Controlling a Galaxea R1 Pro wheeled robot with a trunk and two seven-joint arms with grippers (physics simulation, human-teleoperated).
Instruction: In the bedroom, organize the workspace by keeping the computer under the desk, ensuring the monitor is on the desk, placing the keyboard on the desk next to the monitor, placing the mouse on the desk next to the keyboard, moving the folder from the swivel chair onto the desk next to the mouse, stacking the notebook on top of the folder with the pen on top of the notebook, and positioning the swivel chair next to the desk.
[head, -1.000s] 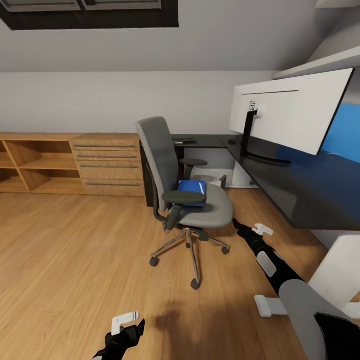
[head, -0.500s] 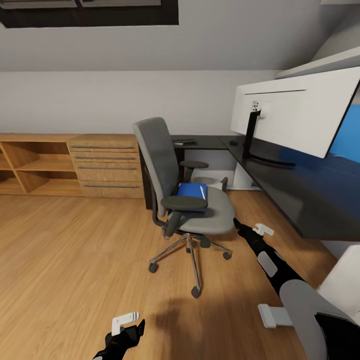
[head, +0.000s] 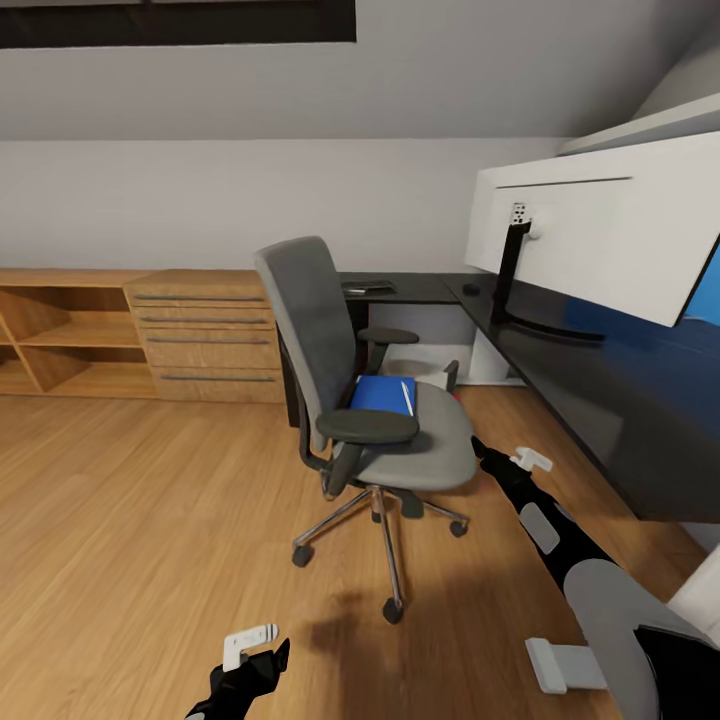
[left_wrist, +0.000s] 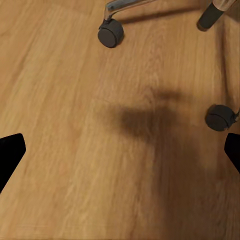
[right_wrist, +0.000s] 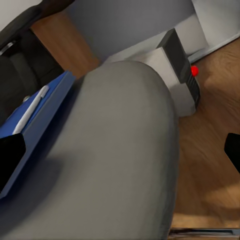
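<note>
Head view: the right claw (head: 492, 462) hangs just beside the front edge of the swivel chair (head: 370, 400) seat, fingers spread, holding nothing. The folder (head: 382, 395) lies on the seat beyond the claw, with the pen (head: 405, 390) on top. The left claw (head: 262, 668) hangs open over the floor. Step in hand: approaching the folder. Next move: reach across the seat and grip the folder's edge for transfer to the table (head: 600, 390).

folder (head: 381, 394) on swivel chair (head: 400, 440), monitor (head: 600, 230) on desk (head: 600, 390)
</note>
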